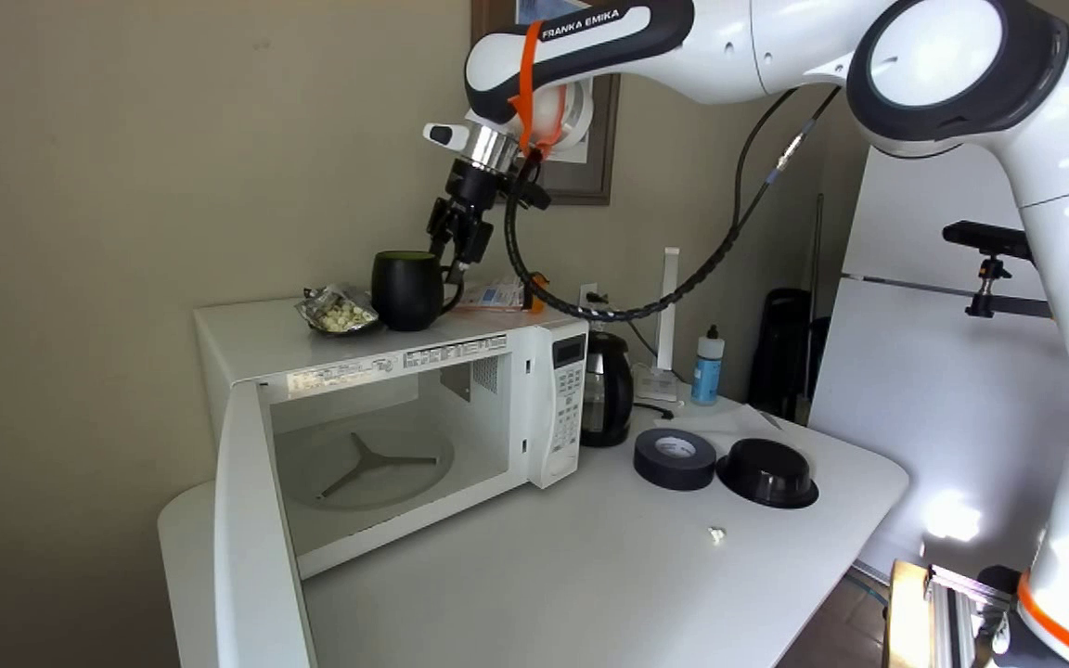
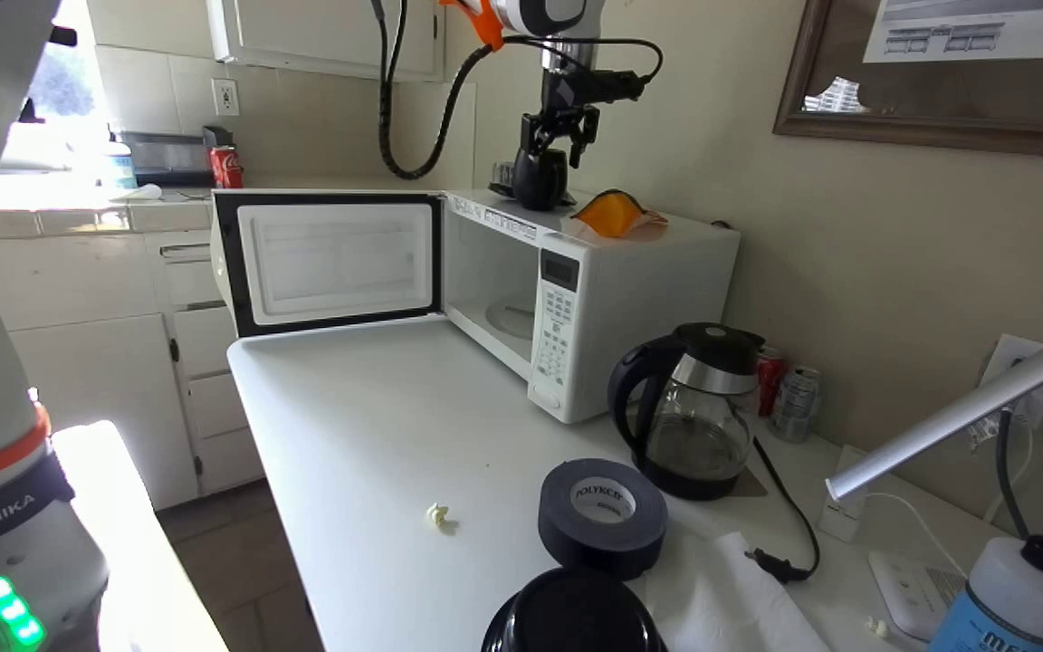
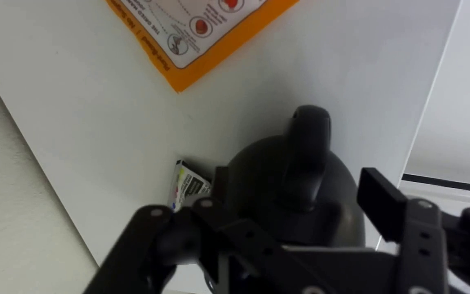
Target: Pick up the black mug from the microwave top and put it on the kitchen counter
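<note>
Well, the black mug stands upright on top of the microwave, near its front edge, its handle turned toward me. I take it for glazed ceramic: stiff, fairly weighty for its size, slick on the rounded belly and liable to chip if knocked. An exterior view shows its green inside near the rim but not whether anything is in it, so I would keep it level. The handle looks the surest hold, pinched squarely across its loop; the curved wall would invite slipping. My claw is spread wide, with the handle lying between the fingers in the wrist view and nothing gripped; whether a fingertip brushes the mug, I cannot tell. Just beside the mug sits popcorn in crumpled foil, best not dragged along. Below, the kitchen counter lies in front of the microwave, whose door hangs open.
</note>
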